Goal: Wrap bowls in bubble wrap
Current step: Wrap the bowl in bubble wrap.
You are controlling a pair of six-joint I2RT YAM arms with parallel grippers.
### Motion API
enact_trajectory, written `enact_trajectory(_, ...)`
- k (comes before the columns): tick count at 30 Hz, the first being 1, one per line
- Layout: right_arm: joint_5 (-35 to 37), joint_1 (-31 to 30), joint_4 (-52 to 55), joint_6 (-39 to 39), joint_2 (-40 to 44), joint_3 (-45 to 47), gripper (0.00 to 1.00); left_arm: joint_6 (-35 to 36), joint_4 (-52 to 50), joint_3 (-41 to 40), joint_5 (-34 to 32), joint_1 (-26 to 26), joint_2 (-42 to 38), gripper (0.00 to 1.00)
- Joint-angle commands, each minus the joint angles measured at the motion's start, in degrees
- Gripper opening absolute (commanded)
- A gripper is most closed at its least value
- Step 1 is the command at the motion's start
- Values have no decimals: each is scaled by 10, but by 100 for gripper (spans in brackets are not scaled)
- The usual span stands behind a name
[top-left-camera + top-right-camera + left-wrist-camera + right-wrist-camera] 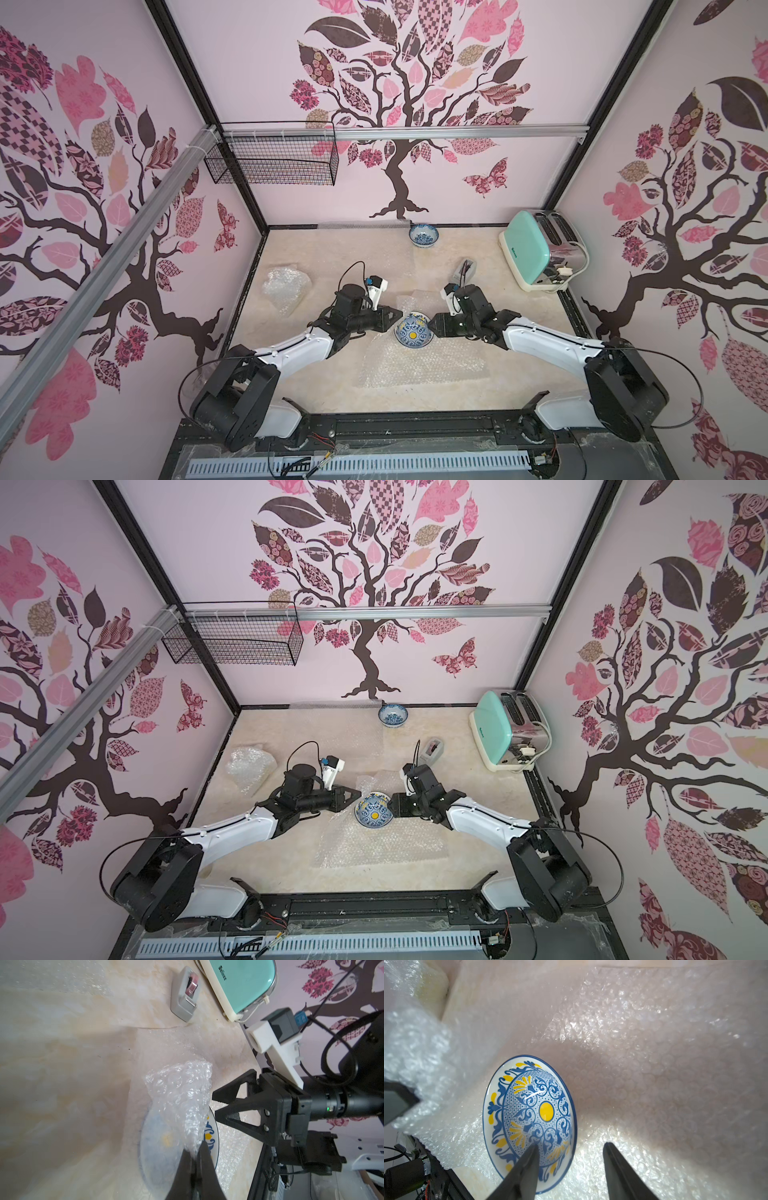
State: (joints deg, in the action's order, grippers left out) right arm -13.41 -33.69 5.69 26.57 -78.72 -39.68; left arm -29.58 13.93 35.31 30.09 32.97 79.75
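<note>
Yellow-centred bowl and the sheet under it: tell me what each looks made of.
The bowl looks like glazed ceramic: a glossy surface with a sharp curved highlight over painted blue and yellow patterns. The bubble wrap under it looks like thin clear plastic film: rows of small air pockets glint, and the pale table shows through.

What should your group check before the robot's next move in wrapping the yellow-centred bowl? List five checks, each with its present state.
1. Left tool shut on an edge of the bubble wrap: ok.
2. Yellow-centred bowl sits opening up on the bubble wrap: ok.
3. Right tool has its jaws open at the bowl's rim: ok.
4. Right tool touching the rim: cannot tell.
5. Bowl's inside covered: not ok; it is bare in both top views.
</note>
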Motion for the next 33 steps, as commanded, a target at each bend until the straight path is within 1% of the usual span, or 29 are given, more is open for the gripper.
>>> enact_trajectory(1,14,-1,-2,-10,-2,0,55,44,-17,4,4,22,15,0)
enact_trajectory(3,26,3,-1,-13,0,-1,56,59,-38,13,5,31,26,0)
enact_trajectory(7,25,31,2,-5,21,-3,57,66,-42,28,37,39,59,0)
enact_trajectory(9,23,41,3,0,36,-10,58,80,-82,43,31,49,74,0)
enact_trajectory(13,11,41,7,2,36,-35,61,92,-104,55,27,65,83,0)
enact_trajectory(16,-4,41,14,-3,13,-59,64,99,-113,59,26,68,81,2)
enact_trajectory(20,-12,37,47,-22,-45,-102,66,107,-125,62,27,70,79,10)
enact_trajectory(24,-30,20,43,-31,-78,-105,67,113,-133,67,28,71,83,15)
enact_trajectory(29,-20,2,62,-47,-116,-103,67,113,-138,76,29,73,87,18)
enact_trajectory(33,12,-1,66,-53,-137,-91,67,117,-155,89,27,77,84,23)
